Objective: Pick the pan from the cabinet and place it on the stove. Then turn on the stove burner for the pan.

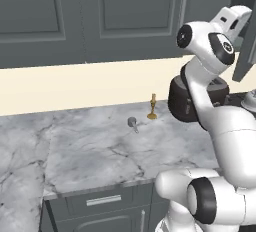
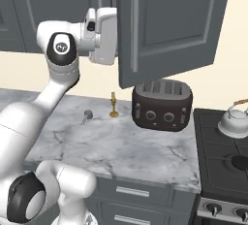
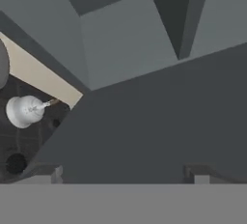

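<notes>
While the open hand is raised behind the cabinet door, toaster and kettle are seen; the hand view adds a burner.

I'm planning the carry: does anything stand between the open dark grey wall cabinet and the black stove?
The dark four-slot toaster sits on the marble counter below the cabinet door, beside the stove, where a white kettle stands.

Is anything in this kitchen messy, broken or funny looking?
Nothing looks spilled or broken. The cabinet door hangs partly open above the toaster, because the robot's hand is reaching in behind it. A small gold candlestick stands upright on the marble counter, and the kettle sits straight on the stove.
</notes>
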You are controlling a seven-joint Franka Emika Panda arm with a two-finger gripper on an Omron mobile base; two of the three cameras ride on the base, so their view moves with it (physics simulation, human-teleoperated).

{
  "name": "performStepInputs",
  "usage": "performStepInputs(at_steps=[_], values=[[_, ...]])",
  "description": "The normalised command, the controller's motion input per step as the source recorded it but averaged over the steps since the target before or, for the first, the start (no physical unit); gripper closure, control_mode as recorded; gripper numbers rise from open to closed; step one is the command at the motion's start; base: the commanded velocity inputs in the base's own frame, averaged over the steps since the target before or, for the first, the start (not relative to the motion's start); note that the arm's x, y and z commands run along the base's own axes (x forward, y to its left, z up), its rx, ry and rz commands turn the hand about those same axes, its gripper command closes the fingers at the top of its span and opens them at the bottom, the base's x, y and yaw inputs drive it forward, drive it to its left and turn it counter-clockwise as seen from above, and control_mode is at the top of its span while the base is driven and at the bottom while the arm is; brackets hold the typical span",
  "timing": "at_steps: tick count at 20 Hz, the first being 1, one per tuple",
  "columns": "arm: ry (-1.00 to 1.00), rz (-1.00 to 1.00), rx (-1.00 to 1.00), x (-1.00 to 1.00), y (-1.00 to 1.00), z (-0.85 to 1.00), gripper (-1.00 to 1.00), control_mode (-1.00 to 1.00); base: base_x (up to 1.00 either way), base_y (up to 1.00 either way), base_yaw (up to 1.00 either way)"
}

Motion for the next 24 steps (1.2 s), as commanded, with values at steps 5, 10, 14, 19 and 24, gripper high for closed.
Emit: performStepInputs(at_steps=[5,10,14,19,24], values=[[0.00,-0.12,0.00,-0.63,-0.61,0.00,-1.00,-1.00,0.00,0.00,0.00],[0.01,-0.09,0.00,-0.32,-0.66,0.00,-1.00,-1.00,0.00,0.00,0.00],[0.05,-0.04,0.02,-0.05,-0.87,0.00,-1.00,-1.00,0.00,0.00,0.00],[0.04,-0.02,0.05,-0.12,-0.88,0.00,-1.00,-1.00,0.00,0.00,0.00],[0.03,-0.04,0.05,-0.08,-0.76,-0.15,-1.00,-1.00,0.00,0.00,0.00]])
